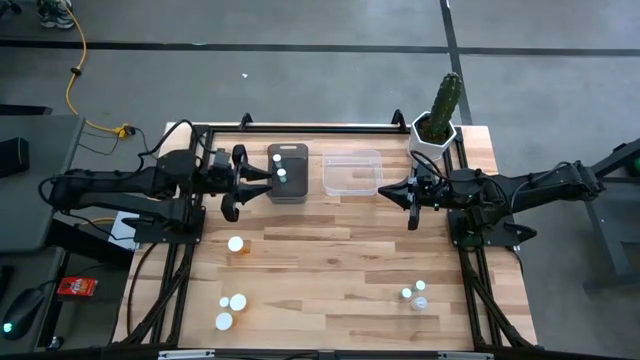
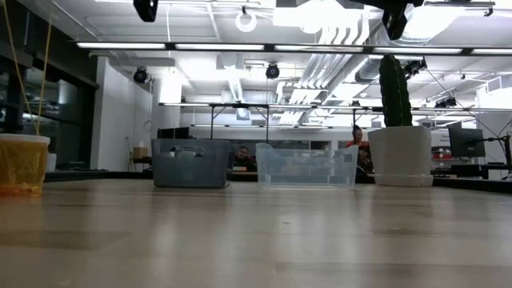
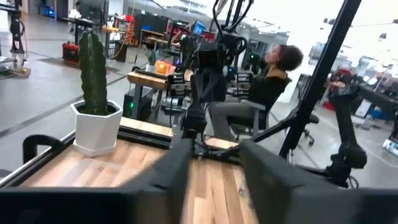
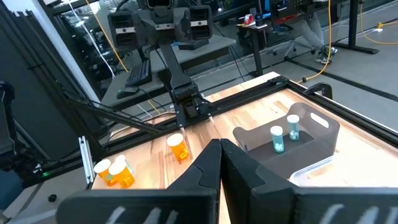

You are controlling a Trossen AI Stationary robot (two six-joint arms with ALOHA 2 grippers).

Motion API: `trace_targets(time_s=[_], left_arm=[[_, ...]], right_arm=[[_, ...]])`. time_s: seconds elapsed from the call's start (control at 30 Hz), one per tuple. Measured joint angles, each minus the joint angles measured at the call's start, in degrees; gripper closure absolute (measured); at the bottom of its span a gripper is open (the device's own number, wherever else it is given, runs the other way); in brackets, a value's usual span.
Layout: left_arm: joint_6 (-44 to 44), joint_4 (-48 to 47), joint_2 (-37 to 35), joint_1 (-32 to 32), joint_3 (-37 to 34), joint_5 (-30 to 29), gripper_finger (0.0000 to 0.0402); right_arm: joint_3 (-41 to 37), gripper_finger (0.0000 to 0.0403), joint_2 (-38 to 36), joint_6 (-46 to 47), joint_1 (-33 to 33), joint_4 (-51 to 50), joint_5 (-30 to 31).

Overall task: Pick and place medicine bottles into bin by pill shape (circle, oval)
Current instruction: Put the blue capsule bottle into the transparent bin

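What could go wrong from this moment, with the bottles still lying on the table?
1. The left end effector hangs beside the grey bin, which holds two bottles; a careless sweep might knock the bin.
2. Three bottles stand close together, so grasping one may tip its neighbours.
3. The right end effector waits shut near the cactus pot and the clear bin; a wide swing could hit either.

**Bystanders around the tabletop**

A green cactus stands upright in a white pot at the far right corner of the wooden tabletop. A yellow cable trails across the grey floor far left. Beyond, a seated person in dark clothes.
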Motion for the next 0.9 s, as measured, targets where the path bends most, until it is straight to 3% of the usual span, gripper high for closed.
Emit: trace_targets(time_s=[0.07, 0.13, 0.33, 0.47, 0.57, 0.73, 0.9], left_arm=[[1.03, -1.42, -0.28, 0.0, 0.0, -0.06, 0.036], [1.66, -1.68, -0.34, 0.0, -0.02, -0.08, 0.0388], [2.72, -1.62, -0.6, 0.0, -0.04, -0.32, 0.0399], [3.16, -1.37, -0.6, 0.0, -0.04, -0.37, 0.0401], [3.17, -1.37, -0.6, 0.44, -0.04, -1.09, 0.0401], [3.18, -1.38, -0.6, 0.96, -0.04, -1.83, 0.0401], [3.18, -1.43, -0.6, 0.96, -0.04, -0.16, 0.0401]], right_arm=[[0.0, 0.0402, 0.0, 0.02, 0.0, 0.06, 0.0], [0.0, 0.0401, 0.0, 1.57, 0.0, 0.74, 0.0], [3.19, 0.0352, 0.81, 7.87, 0.75, -4.17, -0.01], [12.17, 0.029, 5.11, 9.0, 3.78, -17.4, -0.93], [21.37, 0.0248, 10.94, 12.07, 7.15, -31.8, -5.72], [31.41, 0.0212, 22.28, 28.32, 15.31, -56.64, -13.87], [31.76, 0.0212, 30.23, 52.71, 25.16, -63.99, -21.12]])
